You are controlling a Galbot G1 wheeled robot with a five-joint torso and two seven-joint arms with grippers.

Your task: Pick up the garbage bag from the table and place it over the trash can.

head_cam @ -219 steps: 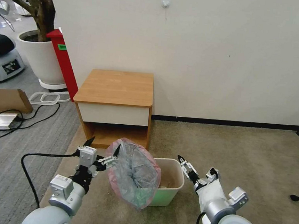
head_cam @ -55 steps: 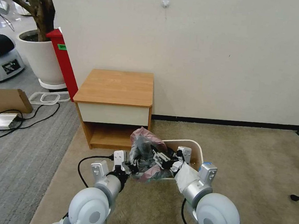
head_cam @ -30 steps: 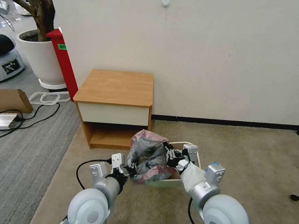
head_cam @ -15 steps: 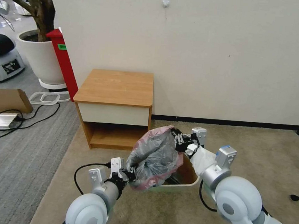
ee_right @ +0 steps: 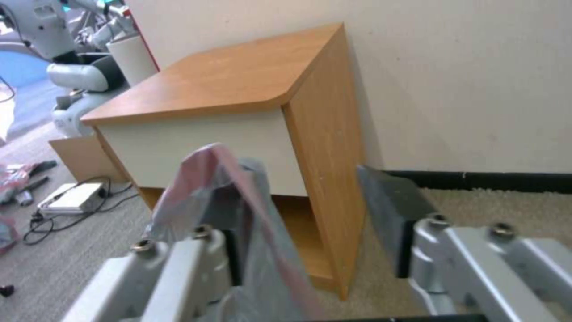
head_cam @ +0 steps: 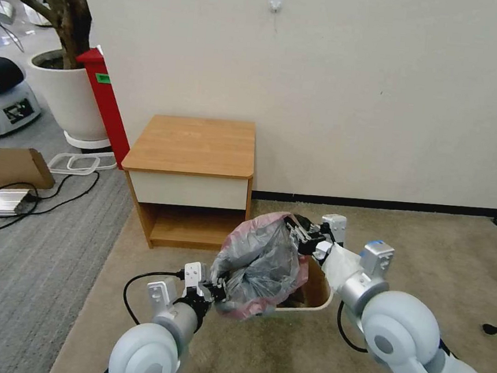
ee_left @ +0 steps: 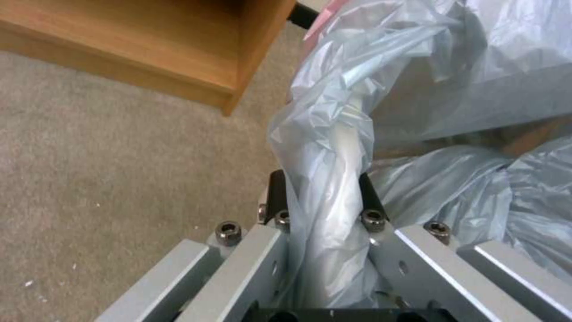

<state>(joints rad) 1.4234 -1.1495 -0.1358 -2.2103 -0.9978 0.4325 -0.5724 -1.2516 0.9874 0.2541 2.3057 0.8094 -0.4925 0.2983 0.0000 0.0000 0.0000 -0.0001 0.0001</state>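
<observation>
Left gripper point(head_cam: 221, 284) clamps the garbage bag point(head_cam: 262, 263) and trash can point(head_cam: 312, 302) rim together. Right gripper point(head_cam: 298, 232) fingers are spread, bag's pink rim draped over one.

Beige carpet point(head_cam: 428, 254) bears the table point(head_cam: 197, 147); the trash can point(head_cam: 314, 299) beside it.

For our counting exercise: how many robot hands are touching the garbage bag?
2. The left hand is clamped on the near, lower edge of the garbage bag. The right hand is open at the far, upper edge, with the pink rim draped over one finger.
</observation>
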